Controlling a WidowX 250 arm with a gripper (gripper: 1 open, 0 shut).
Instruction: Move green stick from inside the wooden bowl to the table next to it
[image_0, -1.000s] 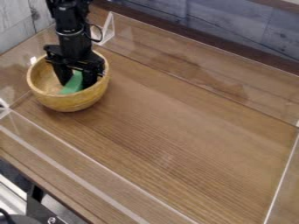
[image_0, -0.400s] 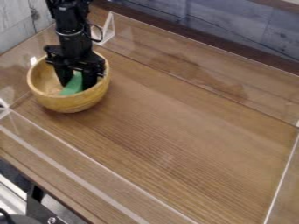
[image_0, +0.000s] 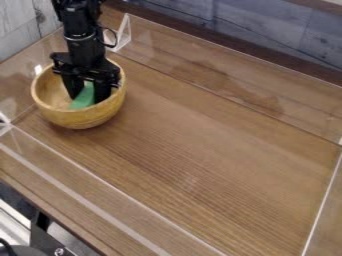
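Lifting has not begun, we judge: our fingers (image_0: 83, 92) pinch the green stick (image_0: 83, 96) inside the wooden bowl (image_0: 78, 98) near the table's (image_0: 201, 140) far left corner. Raising and setting it beside the bowl remain. The stick is a flat bright block; the bowl is round, thick-walled, pale.

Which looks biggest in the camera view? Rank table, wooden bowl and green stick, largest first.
1. table
2. wooden bowl
3. green stick, partly hidden by the gripper
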